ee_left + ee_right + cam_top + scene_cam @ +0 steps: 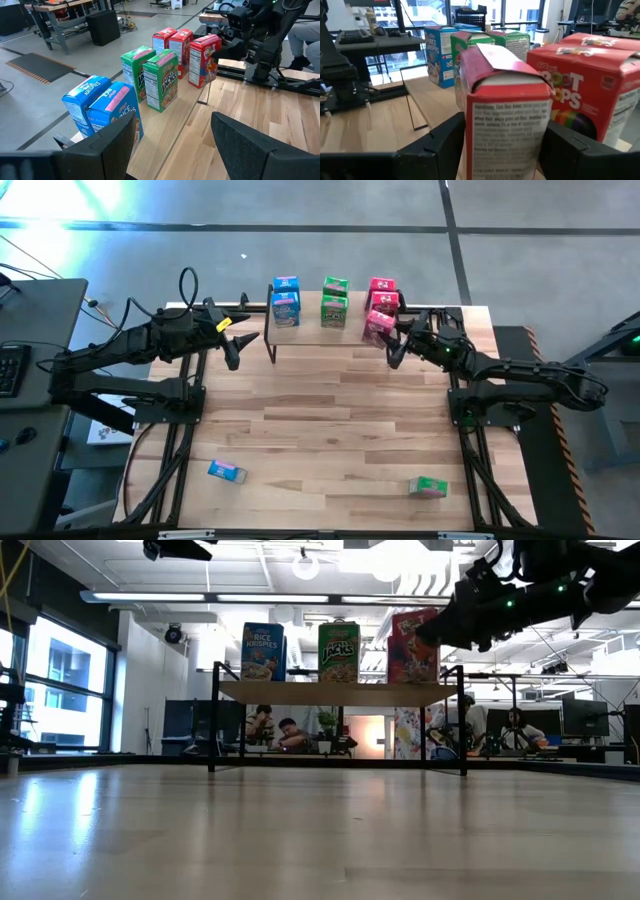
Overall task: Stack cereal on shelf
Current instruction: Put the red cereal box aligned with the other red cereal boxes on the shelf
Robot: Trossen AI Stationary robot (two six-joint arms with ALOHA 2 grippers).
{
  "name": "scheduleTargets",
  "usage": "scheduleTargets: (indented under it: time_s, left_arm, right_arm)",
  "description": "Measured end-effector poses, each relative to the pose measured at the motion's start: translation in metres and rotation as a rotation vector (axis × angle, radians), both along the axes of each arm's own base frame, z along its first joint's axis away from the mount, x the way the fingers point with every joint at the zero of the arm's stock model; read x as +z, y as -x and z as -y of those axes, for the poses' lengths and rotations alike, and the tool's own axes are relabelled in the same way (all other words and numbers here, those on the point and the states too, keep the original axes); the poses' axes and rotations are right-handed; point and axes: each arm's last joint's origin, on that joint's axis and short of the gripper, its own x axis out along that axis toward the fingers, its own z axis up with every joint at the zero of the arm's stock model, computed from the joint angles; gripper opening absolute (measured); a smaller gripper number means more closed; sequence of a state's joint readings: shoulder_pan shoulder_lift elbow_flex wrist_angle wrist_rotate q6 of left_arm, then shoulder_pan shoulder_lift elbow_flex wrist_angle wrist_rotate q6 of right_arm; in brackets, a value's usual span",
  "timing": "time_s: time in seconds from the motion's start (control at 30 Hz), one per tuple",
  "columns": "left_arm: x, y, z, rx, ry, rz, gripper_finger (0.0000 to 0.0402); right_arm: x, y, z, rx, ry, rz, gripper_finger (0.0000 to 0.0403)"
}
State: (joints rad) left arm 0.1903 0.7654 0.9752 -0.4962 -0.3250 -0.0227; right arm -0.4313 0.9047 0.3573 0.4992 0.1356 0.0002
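Hovering at the shelf's [345, 338] left end, my left gripper [236, 348] hangs spread and empty. On the plank stand blue, green and red pairs. At right, my right gripper [393, 345] straddles the third red box [507, 125]; whether its fingers press is unclear.

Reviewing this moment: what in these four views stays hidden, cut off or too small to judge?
- Whether the right gripper grips or only flanks the front pink-red cereal box: right wrist view, the box bottom is cut off by the edge.
- Rear blue, green and pink-red boxes: low view, front boxes on the wooden-plank shelf hide them.
- Labels of the small blue box and green box lying on the tabletop: high view, too small.
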Motion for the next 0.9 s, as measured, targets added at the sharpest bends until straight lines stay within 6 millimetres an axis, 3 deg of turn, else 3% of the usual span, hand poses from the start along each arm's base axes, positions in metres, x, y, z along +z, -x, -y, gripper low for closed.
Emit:
scheduleTargets:
  time_s: [0.9]
  left_arm:
    - [0.0001,0.0,0.0,0.0,0.0,0.0,0.025]
  right_arm:
    - [-0.0029,0.0049,-0.0004,-0.053,-0.018,-0.052,0.0213]
